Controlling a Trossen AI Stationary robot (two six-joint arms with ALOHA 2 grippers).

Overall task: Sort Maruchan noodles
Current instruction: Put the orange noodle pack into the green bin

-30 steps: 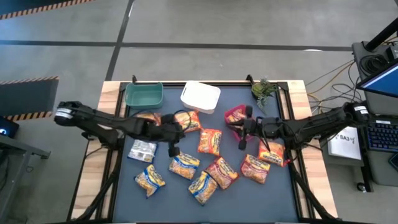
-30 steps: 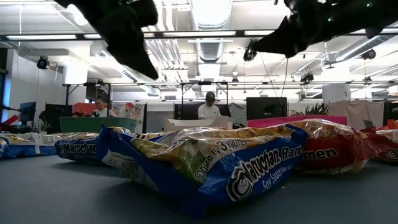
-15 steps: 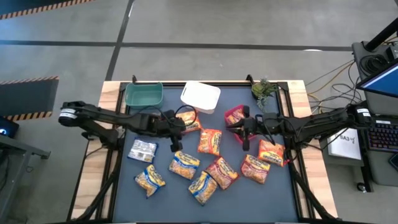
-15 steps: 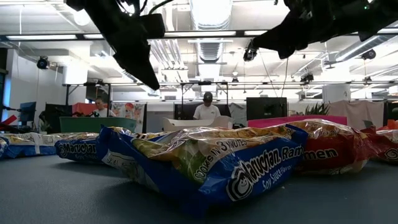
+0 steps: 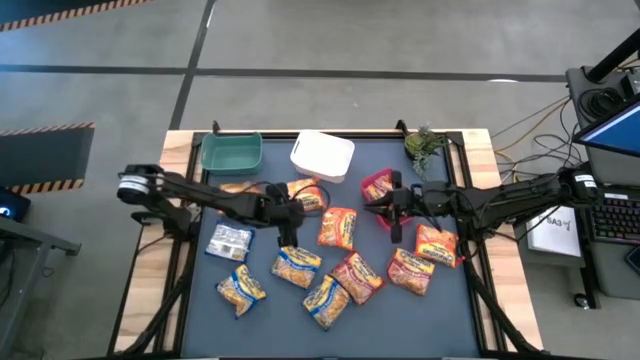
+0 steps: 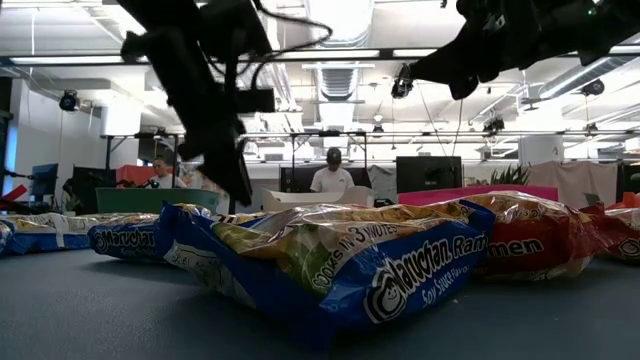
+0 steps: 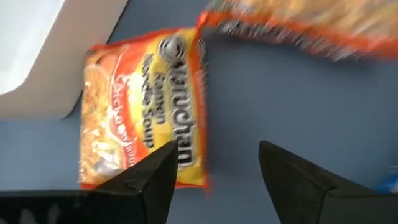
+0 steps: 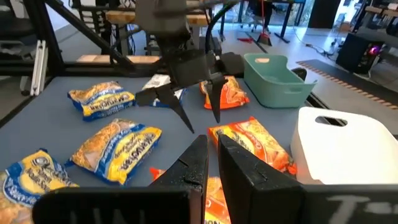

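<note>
Several Maruchan noodle packets lie flat on the dark mat: orange ones (image 5: 305,195) (image 5: 337,228), a silver one (image 5: 229,241), blue-and-yellow ones (image 5: 296,265), red ones (image 5: 357,277). My left gripper (image 5: 285,234) hangs open just above the mat, between the orange packet (image 7: 143,118) by the white bin and the blue-and-yellow packet. Bare mat shows between its fingers (image 7: 214,165). My right gripper (image 5: 393,226) is shut and holds nothing, raised in front of the red bin (image 5: 378,185).
A green bin (image 5: 231,152) and a white bin (image 5: 322,156) stand along the far edge, with a small plant (image 5: 425,143) at the far right corner. More packets (image 5: 410,270) (image 5: 435,243) lie under the right arm. People stand in the room beyond the table.
My left gripper has come down toward the mat, reached a little farther toward the table's right and tipped more steeply downward. Its fingers have opened. The packets have stayed where they were.
</note>
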